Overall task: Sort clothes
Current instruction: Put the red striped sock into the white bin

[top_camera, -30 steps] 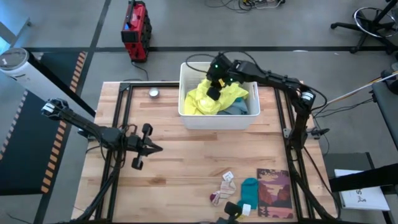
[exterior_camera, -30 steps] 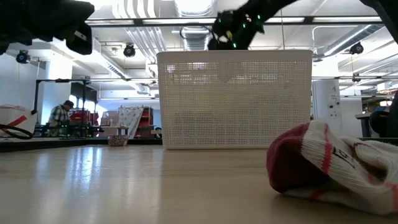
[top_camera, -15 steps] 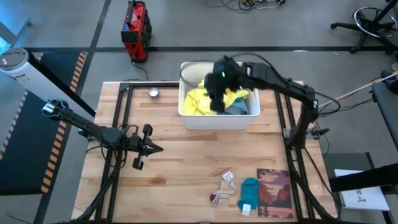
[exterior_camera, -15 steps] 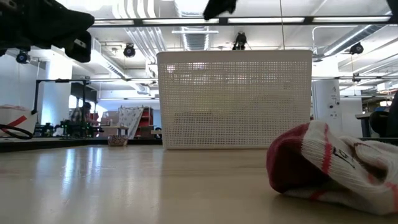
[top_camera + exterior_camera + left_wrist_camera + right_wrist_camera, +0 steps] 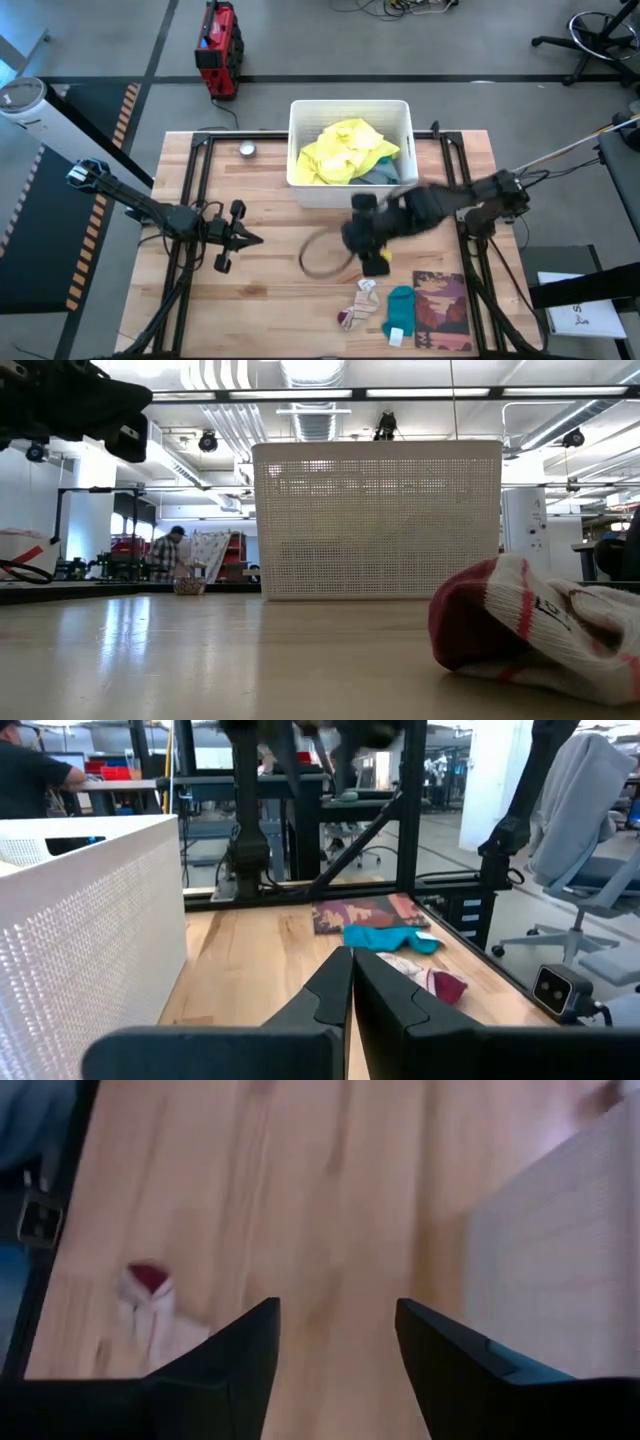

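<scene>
The right gripper [image 5: 368,240] hung blurred over bare wood at the centre of the high view, just below the white basket [image 5: 296,160]; its fingers [image 5: 240,1350] stood spread with nothing between them. The left gripper [image 5: 248,238] waited at centre left, fingers pressed together. Neon yellow and grey-blue clothes [image 5: 345,152] filled the basket. Near the bottom edge lay a maroon-and-white sock [image 5: 357,305] and a teal sock [image 5: 399,309], the latter apparently touching the printed mat [image 5: 442,310].
</scene>
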### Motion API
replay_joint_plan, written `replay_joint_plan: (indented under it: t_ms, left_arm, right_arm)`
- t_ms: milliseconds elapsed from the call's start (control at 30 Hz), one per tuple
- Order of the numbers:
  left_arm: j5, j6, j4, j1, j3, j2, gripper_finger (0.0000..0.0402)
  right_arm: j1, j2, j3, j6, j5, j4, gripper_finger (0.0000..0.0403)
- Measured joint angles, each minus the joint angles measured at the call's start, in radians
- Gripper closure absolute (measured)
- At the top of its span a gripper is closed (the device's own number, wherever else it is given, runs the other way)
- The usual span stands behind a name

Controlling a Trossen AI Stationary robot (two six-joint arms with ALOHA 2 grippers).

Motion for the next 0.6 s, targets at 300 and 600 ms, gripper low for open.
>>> replay_joint_plan:
  t_ms: [300,600]
  left_arm:
    - [0.0,-0.016,0.001,0.0,0.0,0.035,0.0402]
    - [0.001,-0.017,0.0,0.0,0.0,0.055,0.0402]
  right_arm:
    - [0.156,0.0,-0.375,0.284,-0.064,0.252,0.021]
    - [0.172,0.002,-0.687,0.383,-0.132,0.605,0.021]
